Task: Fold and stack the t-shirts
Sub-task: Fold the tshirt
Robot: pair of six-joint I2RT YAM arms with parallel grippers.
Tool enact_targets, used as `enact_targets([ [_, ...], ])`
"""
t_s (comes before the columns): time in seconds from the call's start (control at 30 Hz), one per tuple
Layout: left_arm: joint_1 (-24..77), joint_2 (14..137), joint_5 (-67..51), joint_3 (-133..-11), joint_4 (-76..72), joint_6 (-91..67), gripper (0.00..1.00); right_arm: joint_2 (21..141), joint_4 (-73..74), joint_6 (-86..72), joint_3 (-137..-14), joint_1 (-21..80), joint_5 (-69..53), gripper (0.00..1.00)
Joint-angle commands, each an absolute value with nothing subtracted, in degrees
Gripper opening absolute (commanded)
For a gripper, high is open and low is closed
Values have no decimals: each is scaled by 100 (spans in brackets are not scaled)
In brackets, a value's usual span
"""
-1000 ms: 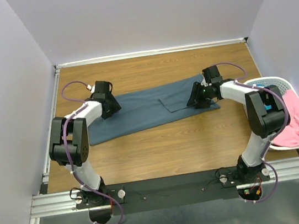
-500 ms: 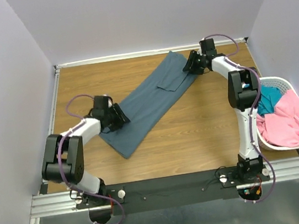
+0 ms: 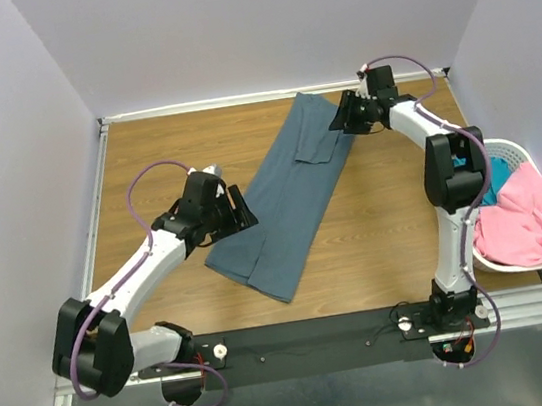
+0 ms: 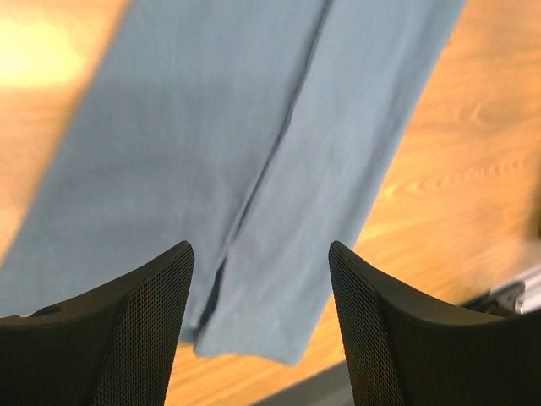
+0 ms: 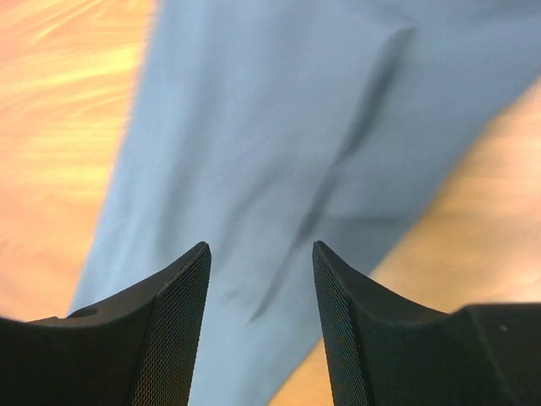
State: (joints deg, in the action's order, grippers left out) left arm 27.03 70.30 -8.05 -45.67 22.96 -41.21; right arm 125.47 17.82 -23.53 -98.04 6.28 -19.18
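Wooden table [image 3: 385, 222]: blue-grey t-shirt [image 3: 290, 195] limp, light. Left gripper [image 3: 241, 217], right gripper [image 3: 337, 119] spread, empty. You should pinch corners.

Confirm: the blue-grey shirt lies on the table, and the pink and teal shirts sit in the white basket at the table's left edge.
Wrong side: the top view shows the white basket at the right edge of the table. The blue-grey shirt does lie on the table; the pink shirt and teal shirt are in the basket.
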Motion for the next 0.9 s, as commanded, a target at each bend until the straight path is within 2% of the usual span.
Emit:
enact_targets([
  [0.0, 2514, 7566, -422, -4684, 2505, -3789, 72, 11629, 1497, -2504, -8827, 1256, -2145, 59],
  [0.1, 2321, 7769, -466, -4650, 2277, -3718, 66, 11373, 506, -3110, -7816, 1590, -2346, 54],
  [0.2, 2136, 7840, -544, -4658, 2215, -3595, 63, 11495, 185, -3401, -7577, 1670, -2215, 49],
  [0.37, 2092, 7612, -738, -4623, 2320, -3524, 63, 11935, 185, -3069, -7769, 1644, -1829, 49],
  [0.87, 2180, 7119, -984, -4386, 2733, -3331, 64, 12753, 729, -1767, -8806, 571, -1934, 49],
])
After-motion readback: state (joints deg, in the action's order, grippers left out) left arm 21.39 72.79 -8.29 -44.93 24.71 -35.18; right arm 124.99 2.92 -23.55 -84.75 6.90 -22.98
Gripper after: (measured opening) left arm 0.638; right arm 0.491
